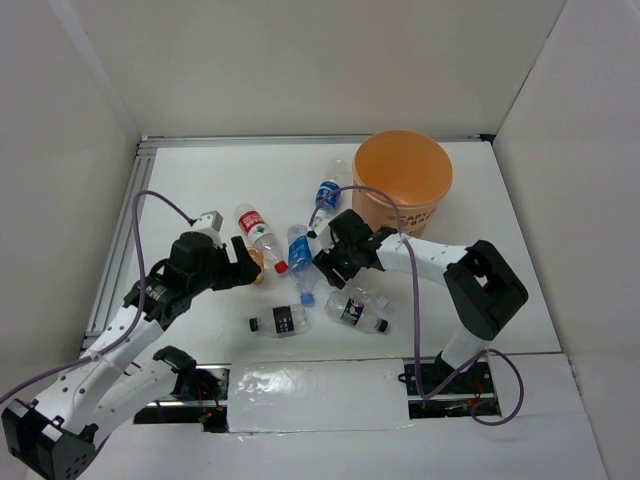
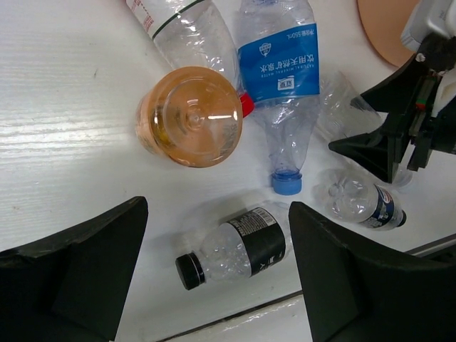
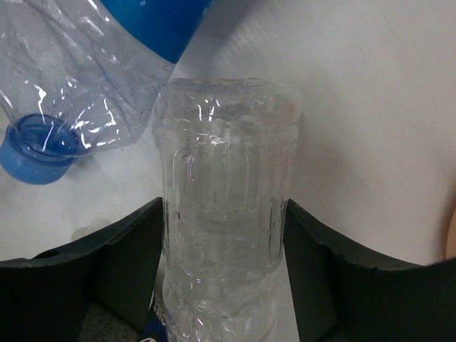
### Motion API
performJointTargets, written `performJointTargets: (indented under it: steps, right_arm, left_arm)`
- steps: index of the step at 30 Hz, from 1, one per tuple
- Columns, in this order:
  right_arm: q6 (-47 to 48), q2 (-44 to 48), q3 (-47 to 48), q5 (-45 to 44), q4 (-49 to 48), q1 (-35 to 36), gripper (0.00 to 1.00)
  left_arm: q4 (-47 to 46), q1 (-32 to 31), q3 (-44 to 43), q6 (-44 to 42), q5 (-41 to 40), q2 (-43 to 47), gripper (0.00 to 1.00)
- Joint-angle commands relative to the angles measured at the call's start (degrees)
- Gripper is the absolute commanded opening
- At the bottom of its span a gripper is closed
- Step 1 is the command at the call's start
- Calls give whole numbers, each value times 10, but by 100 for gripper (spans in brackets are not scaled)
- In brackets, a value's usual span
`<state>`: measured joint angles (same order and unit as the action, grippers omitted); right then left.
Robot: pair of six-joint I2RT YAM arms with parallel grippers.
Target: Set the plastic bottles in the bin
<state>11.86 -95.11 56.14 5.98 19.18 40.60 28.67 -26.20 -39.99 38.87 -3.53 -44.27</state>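
1. The clear ribbed bottle (image 3: 226, 135) sits mid-table between the fingers of the right gripper (image 3: 222, 214); the jaws stand fairly wide, set against its two sides, so they appear to be holding it; whether it is off the surface cannot be told.
2. It looks empty and thin-walled; by judgement it is very light, slick, and soft enough to dent under a hard squeeze; the ribbed mid-body, where the fingers lie, is likely the stiffest place to take hold.
3. Just beside it lies the crumpled blue-labelled bottle (image 2: 278, 71), its blue cap (image 2: 286, 183) toward the arms; the amber bottle (image 2: 189, 117), seen base-on, is just beside that, with the red-and-white-labelled bottle (image 2: 178, 28) behind.
4. The left gripper (image 2: 217, 206) hovers with jaws wide, holding nothing, above the black-labelled bottle (image 2: 235, 249); a small dark-labelled bottle (image 2: 363, 203) lies near it.
5. The orange bin (image 1: 402, 180) stands upright at the far right, near the right gripper; nothing shows inside it from above.
6. The white table (image 1: 200, 180) looks smooth, so round bottles may roll; white walls (image 1: 300, 60) close three sides; the two grippers work near each other.
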Motion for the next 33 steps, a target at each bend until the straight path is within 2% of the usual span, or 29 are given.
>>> performJointTargets:
  steps: [1, 3, 8, 11, 16, 21, 25, 29, 33]
  right_arm:
    - [16, -5, -5, 54, -7, -3, 57]
    - [29, -5, 0, 74, 15, -10, 44]
    - [119, 71, 76, 139, 90, -20, 31]
    - [155, 120, 145, 178, 131, -25, 25]
    - [160, 133, 259, 256, 160, -42, 25]
    - [77, 131, 382, 291, 84, -54, 22]
    - [4, 109, 459, 296, -9, -102, 21]
    - [-16, 96, 466, 272, -103, -162, 22]
    - [-10, 72, 447, 286, -132, -248, 27]
  left_arm:
    - [-35, -3, -25, -21, -10, -18, 93]
    - [-50, -3, -25, -27, -21, -33, 94]
    - [-63, -3, -46, -48, -33, -66, 99]
    - [-57, -3, -60, -54, -45, -81, 99]
    - [-51, -3, -65, -59, -57, -93, 99]
    - [-51, -3, -54, -59, -62, -103, 99]
    - [-51, -3, -48, -71, -62, -116, 99]
    - [-63, -3, -48, -77, -62, -140, 99]
    - [-69, -3, -54, -82, -62, -157, 99]
